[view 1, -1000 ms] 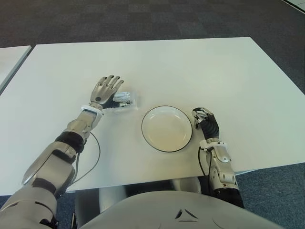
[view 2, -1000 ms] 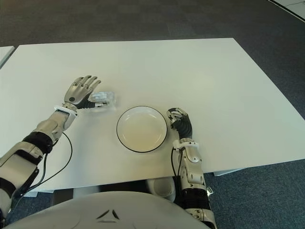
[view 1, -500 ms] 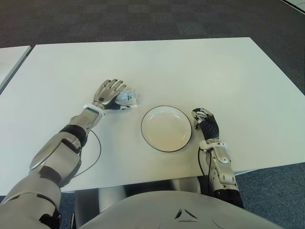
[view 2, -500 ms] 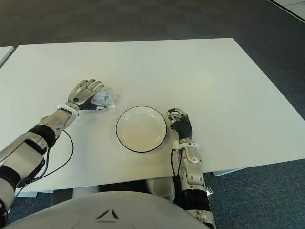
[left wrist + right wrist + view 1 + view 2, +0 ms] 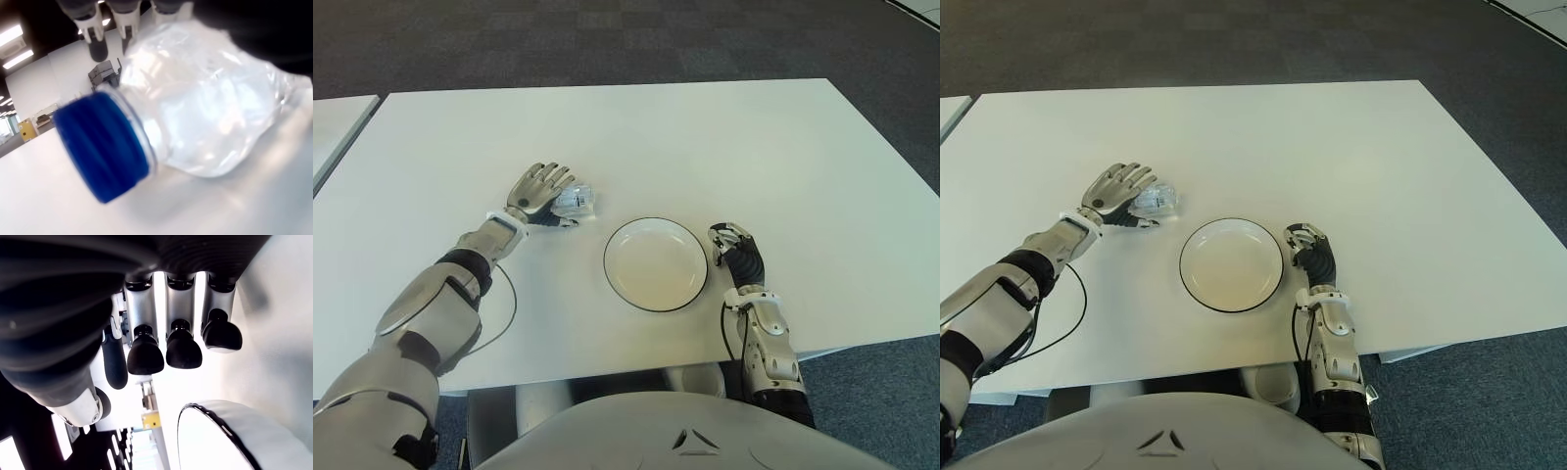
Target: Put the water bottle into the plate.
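A clear water bottle (image 5: 578,202) with a blue cap (image 5: 102,147) lies on its side on the white table (image 5: 705,147), left of the plate. My left hand (image 5: 540,186) lies against the bottle's left side, fingers stretched over it and thumb beside it, not closed around it. In the left wrist view the bottle (image 5: 205,112) fills the picture, with fingertips (image 5: 95,46) showing past it. The white plate (image 5: 656,264) with a dark rim sits near the table's front edge, with nothing in it. My right hand (image 5: 732,240) shows just right of the plate, fingers (image 5: 166,350) curled and holding nothing.
A thin black cable (image 5: 509,313) loops on the table beside my left forearm. A second table's corner (image 5: 337,122) shows at the far left. Dark carpet lies beyond the table's far edge.
My left hand has moved down and settled over the bottle, which has turned a little and now shows shorter beside the palm. The right hand and plate have not moved.
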`<action>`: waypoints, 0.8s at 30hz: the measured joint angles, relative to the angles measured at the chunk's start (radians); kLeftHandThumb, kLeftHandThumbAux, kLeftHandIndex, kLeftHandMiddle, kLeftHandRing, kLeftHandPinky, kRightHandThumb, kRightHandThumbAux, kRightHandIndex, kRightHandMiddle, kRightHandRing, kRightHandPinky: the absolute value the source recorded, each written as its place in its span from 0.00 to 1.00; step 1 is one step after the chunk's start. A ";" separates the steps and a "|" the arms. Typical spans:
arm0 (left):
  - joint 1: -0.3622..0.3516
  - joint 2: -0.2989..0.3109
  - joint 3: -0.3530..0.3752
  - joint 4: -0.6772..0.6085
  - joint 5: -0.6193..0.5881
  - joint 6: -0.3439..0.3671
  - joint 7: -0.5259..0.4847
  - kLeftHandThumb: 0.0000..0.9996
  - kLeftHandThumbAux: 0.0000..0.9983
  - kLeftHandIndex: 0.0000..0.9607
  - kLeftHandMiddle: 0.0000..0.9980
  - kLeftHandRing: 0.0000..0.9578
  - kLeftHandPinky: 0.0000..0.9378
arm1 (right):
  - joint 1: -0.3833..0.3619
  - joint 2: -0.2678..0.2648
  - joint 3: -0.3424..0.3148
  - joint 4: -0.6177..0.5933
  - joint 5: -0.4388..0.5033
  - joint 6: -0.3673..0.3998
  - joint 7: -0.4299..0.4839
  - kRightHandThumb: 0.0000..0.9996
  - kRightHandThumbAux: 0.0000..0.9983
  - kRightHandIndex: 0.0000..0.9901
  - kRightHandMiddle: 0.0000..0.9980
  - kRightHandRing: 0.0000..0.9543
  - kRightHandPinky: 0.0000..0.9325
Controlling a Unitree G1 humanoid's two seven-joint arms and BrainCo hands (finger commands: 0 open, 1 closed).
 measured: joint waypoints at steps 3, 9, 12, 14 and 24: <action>-0.009 -0.004 -0.007 0.016 -0.003 -0.001 -0.004 0.59 0.26 0.00 0.00 0.00 0.00 | 0.000 0.001 0.000 -0.001 0.001 0.000 0.000 0.70 0.73 0.44 0.86 0.90 0.89; -0.019 -0.013 -0.001 0.060 -0.037 -0.013 -0.045 0.59 0.27 0.00 0.00 0.00 0.00 | 0.001 0.002 0.000 -0.001 0.001 0.001 0.001 0.70 0.73 0.44 0.86 0.90 0.88; -0.022 -0.016 0.019 0.076 -0.069 -0.019 -0.087 0.59 0.27 0.00 0.00 0.00 0.00 | 0.001 0.002 -0.001 -0.004 0.001 0.001 0.001 0.70 0.73 0.44 0.86 0.89 0.88; -0.023 -0.017 0.033 0.082 -0.093 -0.021 -0.121 0.58 0.27 0.00 0.00 0.00 0.00 | 0.002 0.000 -0.001 -0.005 0.001 0.001 0.001 0.70 0.73 0.44 0.86 0.89 0.88; -0.025 -0.020 0.154 0.083 -0.258 -0.077 -0.293 0.62 0.37 0.07 0.09 0.10 0.21 | 0.002 -0.001 -0.002 -0.007 0.002 0.001 0.003 0.70 0.73 0.44 0.85 0.89 0.88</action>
